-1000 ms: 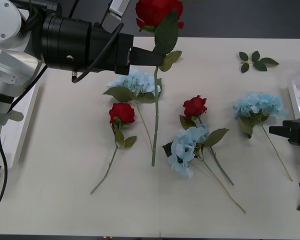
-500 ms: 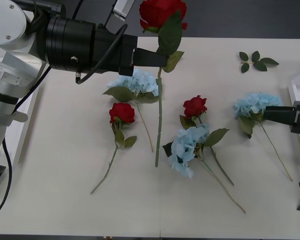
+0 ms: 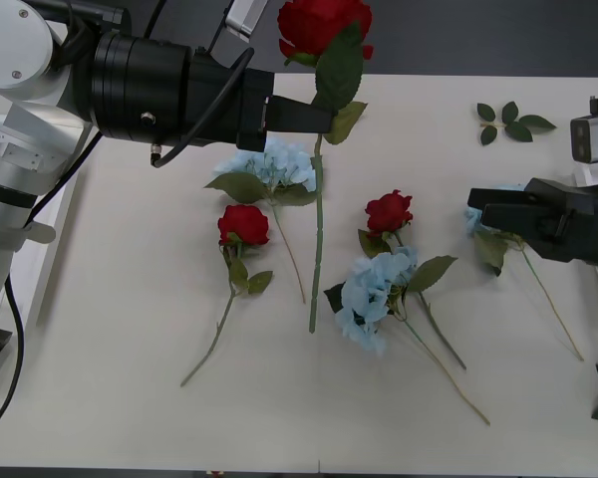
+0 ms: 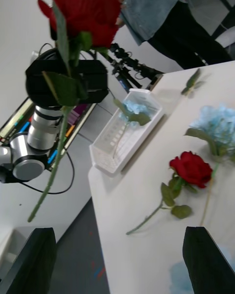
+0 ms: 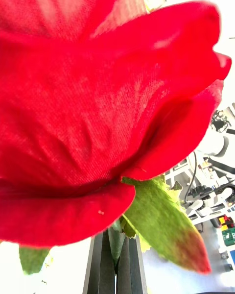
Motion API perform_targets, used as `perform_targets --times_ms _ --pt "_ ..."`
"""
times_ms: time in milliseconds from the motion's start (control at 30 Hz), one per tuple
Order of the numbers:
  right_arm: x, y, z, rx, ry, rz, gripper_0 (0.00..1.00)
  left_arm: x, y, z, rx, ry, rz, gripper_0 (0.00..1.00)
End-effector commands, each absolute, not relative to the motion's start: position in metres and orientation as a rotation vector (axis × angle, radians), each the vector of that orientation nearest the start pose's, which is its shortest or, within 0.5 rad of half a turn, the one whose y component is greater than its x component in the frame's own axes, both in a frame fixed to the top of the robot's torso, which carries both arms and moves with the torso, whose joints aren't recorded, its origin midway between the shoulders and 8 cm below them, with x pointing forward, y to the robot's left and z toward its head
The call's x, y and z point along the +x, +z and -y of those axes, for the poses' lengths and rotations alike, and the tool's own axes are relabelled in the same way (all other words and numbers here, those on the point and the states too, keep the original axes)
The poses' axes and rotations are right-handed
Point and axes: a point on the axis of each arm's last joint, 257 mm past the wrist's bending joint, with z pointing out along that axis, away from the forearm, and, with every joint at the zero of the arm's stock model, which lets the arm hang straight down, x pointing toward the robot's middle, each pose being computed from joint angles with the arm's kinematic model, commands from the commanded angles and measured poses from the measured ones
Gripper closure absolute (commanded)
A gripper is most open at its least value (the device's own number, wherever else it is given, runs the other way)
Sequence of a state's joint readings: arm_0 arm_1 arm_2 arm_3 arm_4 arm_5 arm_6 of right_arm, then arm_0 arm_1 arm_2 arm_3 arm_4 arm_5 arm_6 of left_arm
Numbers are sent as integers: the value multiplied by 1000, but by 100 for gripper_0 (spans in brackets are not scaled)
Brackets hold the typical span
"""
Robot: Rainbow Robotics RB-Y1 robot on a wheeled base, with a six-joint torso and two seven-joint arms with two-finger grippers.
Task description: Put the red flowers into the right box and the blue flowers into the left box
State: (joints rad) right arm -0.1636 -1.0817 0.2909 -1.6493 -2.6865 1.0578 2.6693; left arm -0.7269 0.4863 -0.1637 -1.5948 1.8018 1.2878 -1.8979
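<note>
- The left gripper (image 3: 314, 115), clamped on the stem just under the bloom, holds a red rose (image 3: 319, 25) above the table's far side; the stem reaches out level over the table.
- The right gripper (image 3: 475, 206), fingers spread and holding nothing, points toward the held rose from the table's right side.
- The rose lies to the right gripper's left and farther back, its long axis near level, so a handover looks likely, since the right box sits on the right arm's side.
- The left box (image 4: 128, 130) already holds a blue flower (image 4: 137, 109).
</note>
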Motion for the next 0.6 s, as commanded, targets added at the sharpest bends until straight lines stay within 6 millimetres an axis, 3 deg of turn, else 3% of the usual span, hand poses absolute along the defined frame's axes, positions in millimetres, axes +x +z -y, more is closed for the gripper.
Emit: perform_targets --times_ms 33,200,600 --pt "349 -80 144 -676 1491 -1572 25 418 16 30 1024 -1407 -1727 100" --pt "332 -80 122 -593 1544 -1539 25 418 16 30 1024 -1407 -1727 100" --pt "320 -74 63 -445 1610 -1465 25 418 16 30 1024 -1407 -1727 100"
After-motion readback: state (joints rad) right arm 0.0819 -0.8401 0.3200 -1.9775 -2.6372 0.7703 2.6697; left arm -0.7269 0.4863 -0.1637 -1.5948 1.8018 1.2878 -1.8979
